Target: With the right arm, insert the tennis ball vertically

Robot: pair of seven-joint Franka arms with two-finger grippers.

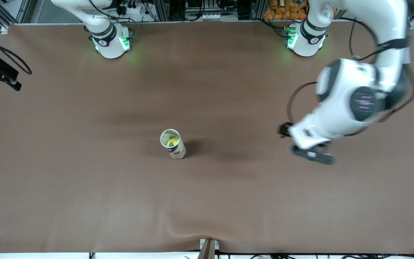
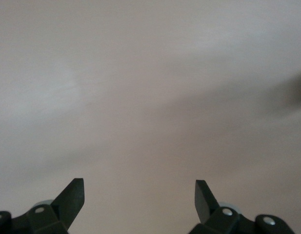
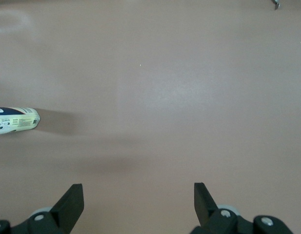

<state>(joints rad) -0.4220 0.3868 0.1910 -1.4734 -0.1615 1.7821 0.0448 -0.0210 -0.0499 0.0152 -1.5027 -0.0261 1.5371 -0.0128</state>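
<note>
The can stands upright near the table's middle, with a yellow-green ball already inside (the insertion looks done). My right gripper is open and empty above bare table; my left gripper, also open, moves quickly over its own side.

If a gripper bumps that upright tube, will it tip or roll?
The tube looks tall and narrow on a small base, so a high nudge would probably tip it. Once lying down, its round body would likely roll. The ball inside may steady it slightly.
</note>
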